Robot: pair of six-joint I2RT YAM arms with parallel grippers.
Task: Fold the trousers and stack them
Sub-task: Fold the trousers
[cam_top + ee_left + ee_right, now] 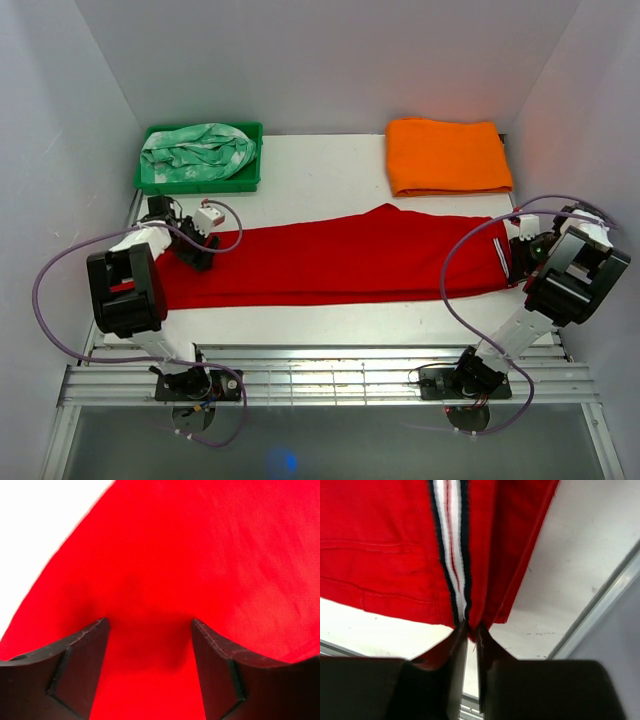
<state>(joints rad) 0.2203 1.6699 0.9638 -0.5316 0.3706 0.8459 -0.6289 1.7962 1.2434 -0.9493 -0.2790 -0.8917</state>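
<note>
**Trousers spanned between both arms**

The trousers (340, 255) are laid lengthwise across the table (320, 180), from 9 to 3 o'clock. At 3 o'clock the right gripper (471, 627) is opening at the striped band (452, 555), probably to let it go. At 9 o'clock the left gripper (150, 625) is held wide apart over cloth, with nothing pinched. The stripe is seen most clearly by the wrist view, the full layout only overhead.

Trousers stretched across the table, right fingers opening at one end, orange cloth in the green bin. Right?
Not quite: the top view shows the orange cloth lying on the table, right of the green bin, which holds the mint patterned cloth. The rest stands.
</note>
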